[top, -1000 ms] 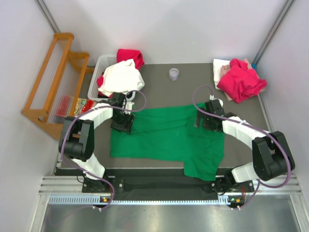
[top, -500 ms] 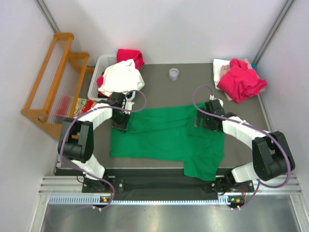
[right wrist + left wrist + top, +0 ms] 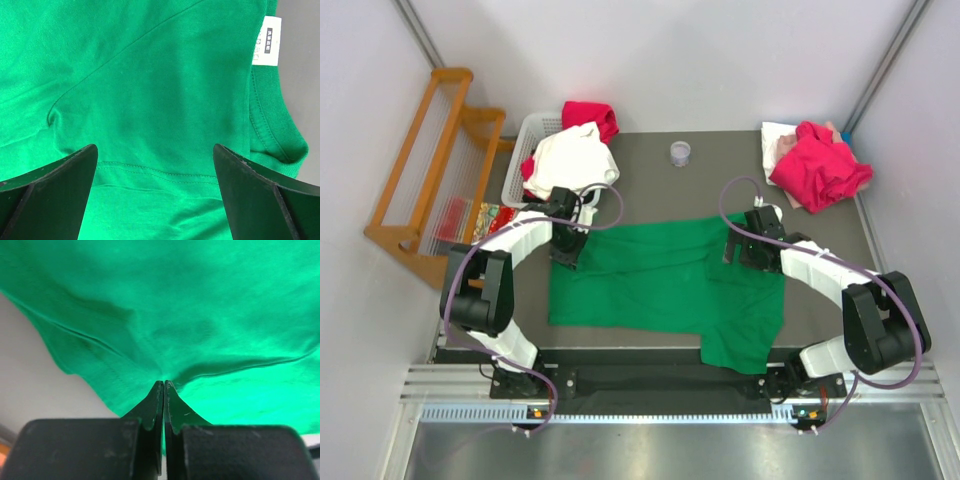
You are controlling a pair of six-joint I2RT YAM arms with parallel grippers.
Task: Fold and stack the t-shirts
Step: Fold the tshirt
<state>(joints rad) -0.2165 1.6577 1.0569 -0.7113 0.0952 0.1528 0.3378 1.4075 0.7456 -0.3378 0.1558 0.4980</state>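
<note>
A bright green t-shirt [image 3: 660, 275] lies spread across the middle of the grey table. My left gripper [image 3: 565, 250] is at its far left corner and shut on the fabric. In the left wrist view the green cloth [image 3: 200, 315] is pinched between the closed fingertips [image 3: 159, 390] and ridges up from them. My right gripper [image 3: 740, 248] stands open over the shirt's far right part. In the right wrist view its wide-apart fingers [image 3: 82, 160] straddle a stitched seam [image 3: 155, 170], near the collar and white label [image 3: 267, 45]. More t-shirts, magenta-red [image 3: 820, 165] on pale ones, are piled at the back right.
A white basket [image 3: 535, 130] at the back left holds a white tee [image 3: 570, 160] and a red one [image 3: 592, 115]. A small clear cup [image 3: 680, 153] stands at the table's back middle. A wooden rack [image 3: 430, 160] leans beside the table's left edge.
My left gripper has shut on the green shirt's far left corner and shifted slightly towards the back left. The right arm has stayed where it was, still open.
</note>
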